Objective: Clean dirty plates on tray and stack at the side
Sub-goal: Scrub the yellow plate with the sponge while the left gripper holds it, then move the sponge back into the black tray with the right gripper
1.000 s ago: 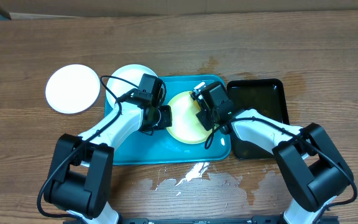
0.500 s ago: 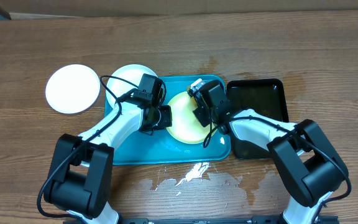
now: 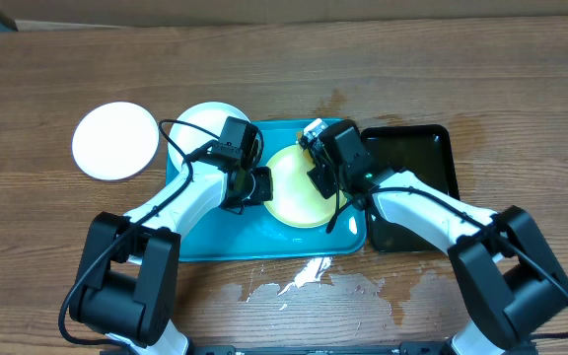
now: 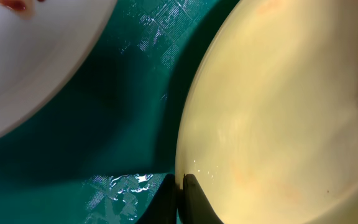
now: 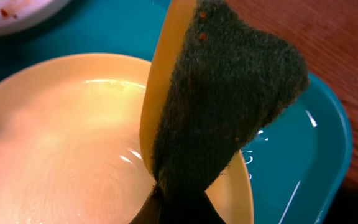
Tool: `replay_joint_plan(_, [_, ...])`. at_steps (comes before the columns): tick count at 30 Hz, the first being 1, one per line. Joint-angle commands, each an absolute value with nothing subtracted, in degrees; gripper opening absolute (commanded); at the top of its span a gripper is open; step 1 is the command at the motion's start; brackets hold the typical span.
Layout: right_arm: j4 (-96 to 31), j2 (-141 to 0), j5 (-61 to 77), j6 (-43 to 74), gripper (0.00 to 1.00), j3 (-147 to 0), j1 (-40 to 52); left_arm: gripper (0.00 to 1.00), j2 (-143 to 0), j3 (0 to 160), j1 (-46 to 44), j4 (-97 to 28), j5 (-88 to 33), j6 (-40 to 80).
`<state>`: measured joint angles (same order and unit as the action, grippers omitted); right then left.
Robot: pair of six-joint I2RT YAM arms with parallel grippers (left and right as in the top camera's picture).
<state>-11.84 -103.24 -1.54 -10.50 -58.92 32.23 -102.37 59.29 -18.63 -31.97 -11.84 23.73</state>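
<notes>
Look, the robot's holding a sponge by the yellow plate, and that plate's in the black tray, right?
No. The right gripper does hold the sponge by the yellow plate, but that plate lies in the turquoise tray, not the black tray beside it. The overhead view shows this.

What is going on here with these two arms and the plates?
The left end effector pinches the rim of the yellow-green plate, which sits on the turquoise tray. The right end effector grips a sponge over that plate, which looks wet. A smeared white plate waits at the tray's corner. A second white plate lies on the table beside the tray.
</notes>
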Motion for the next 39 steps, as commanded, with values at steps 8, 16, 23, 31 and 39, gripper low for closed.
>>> replay_joint_plan(8, [-9.8, -105.8, 0.1, -10.3, 0.04, -59.9, 31.7, 0.04, -103.9, 59.5, -18.4, -32.7, -12.1, 21.4])
replay_joint_plan(16, [-8.1, -110.4, 0.1, -10.3, 0.04, -59.9, 31.7, 0.04, -103.9, 59.5, -18.4, -32.7, -12.1, 21.4])
replay_joint_plan(23, [-14.0, -107.2, -0.2, -10.3, 0.04, -59.9, 31.7, 0.04, -103.9, 59.5, -18.4, -32.7, -12.1, 21.4])
replay_joint_plan(31, [-17.8, -99.2, -5.5, -10.3, 0.04, -59.9, 31.7, 0.04, -103.9, 59.5, -18.4, -32.7, -12.1, 21.4])
replay_joint_plan(39, [-21.5, -87.8, -8.0, -4.2, 0.04, -59.9, 28.3, 0.04, -103.9, 59.5, -18.4, -32.8, -12.1, 21.4])
